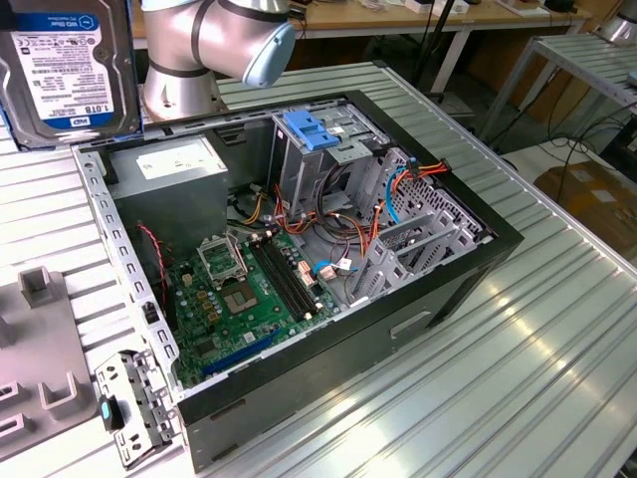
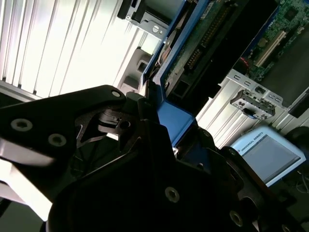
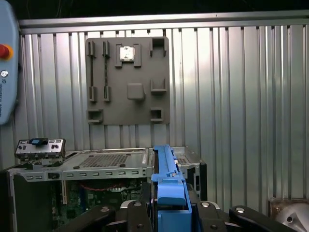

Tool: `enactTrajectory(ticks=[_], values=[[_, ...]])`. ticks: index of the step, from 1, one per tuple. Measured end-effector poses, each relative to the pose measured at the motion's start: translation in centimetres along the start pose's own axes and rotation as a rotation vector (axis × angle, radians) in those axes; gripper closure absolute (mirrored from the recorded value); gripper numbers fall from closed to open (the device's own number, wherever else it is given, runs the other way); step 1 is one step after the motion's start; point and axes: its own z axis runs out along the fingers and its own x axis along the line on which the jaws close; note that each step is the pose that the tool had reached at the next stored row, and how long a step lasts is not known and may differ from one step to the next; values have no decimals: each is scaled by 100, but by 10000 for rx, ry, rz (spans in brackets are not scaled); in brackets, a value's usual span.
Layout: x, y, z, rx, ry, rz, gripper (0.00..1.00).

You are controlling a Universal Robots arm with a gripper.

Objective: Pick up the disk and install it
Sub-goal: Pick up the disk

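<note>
The jaws are clenched on the disk [image 1: 65, 65]. In both wrist views the black fingers [image 3: 140, 215] press from two sides on its blue rail [image 3: 166, 186], and the rail [image 2: 175, 121] runs out from between them edge-on. I cannot tell how far the fingers reach along the disk body.

In the exterior view the disk is at the exterior view's left, in the far corner. It stands nearly upright, with its white-and-blue label turned to the camera. It is just beyond the far left corner of the open case [image 1: 328, 373] and it touches neither the case nor the table [image 1: 518, 378]. One part of the disk is cut by the picture edge. The arm [image 1: 214, 40] rises behind the case, just beside the disk.

The case lies on its side on the ribbed metal table, with the open side up. Inside it there is the green board [image 1: 249, 289] near the middle, a grey box [image 1: 169, 169] with a white sticker in the far left corner, and a light-blue bracket [image 1: 317, 129] on top of the metal cage at the far side. Orange and red cables lie between the cage and the board.

A flat grey plate [image 3: 128, 79] with small holders lies on the table beside the case. A small metal panel [image 1: 134, 403] with a blue tab lies at the near left corner of the case.
</note>
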Motion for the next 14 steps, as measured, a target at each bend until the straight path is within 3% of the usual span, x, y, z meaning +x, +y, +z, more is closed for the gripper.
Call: enactTrajectory(ticks=[10, 14], values=[[-12, -291, 9, 0, 0, -1, 63], [-19, -448, 13, 0, 0, 0, 63]])
